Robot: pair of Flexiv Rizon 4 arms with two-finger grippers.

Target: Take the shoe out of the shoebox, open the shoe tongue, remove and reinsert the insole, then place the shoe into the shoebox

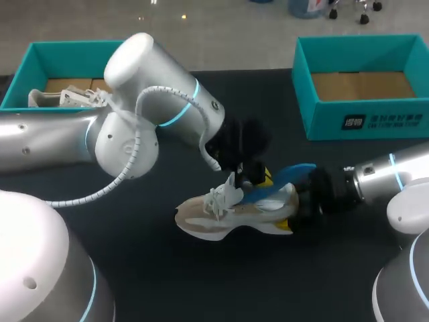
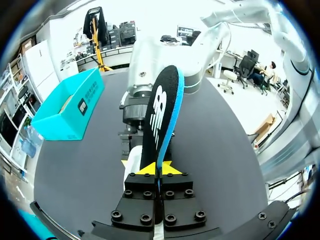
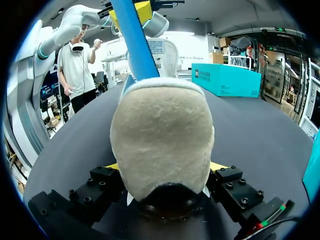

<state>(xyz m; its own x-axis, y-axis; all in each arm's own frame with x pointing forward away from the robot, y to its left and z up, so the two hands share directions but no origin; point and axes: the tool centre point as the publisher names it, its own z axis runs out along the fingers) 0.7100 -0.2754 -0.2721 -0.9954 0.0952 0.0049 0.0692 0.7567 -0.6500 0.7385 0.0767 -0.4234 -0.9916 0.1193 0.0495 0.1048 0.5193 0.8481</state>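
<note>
**A:** Shoe (image 1: 231,213): where is it for you?

**B:** Mid-scene on the dark table (image 1: 161,275), toe pointing left. Your far-left shoebox (image 1: 40,50) holds a second shoe (image 1: 64,97).

**A:** And your fingers?

**B:** Your left gripper (image 2: 160,169) is pinched tight on the insole (image 2: 162,110), which rises from the shoe's opening. Your right gripper (image 3: 165,167) clamps the heel (image 3: 160,135) from both sides. Another shoebox (image 1: 362,124) sits far right.

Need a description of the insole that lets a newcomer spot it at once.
In the middle of the black table, a beige shoe lies with its heel in the right gripper. Rising from its opening, pinched by the left gripper, is the insole. It is thin and flat, with a black face and a bright blue underside, unlike the bulky beige shoe.
</note>
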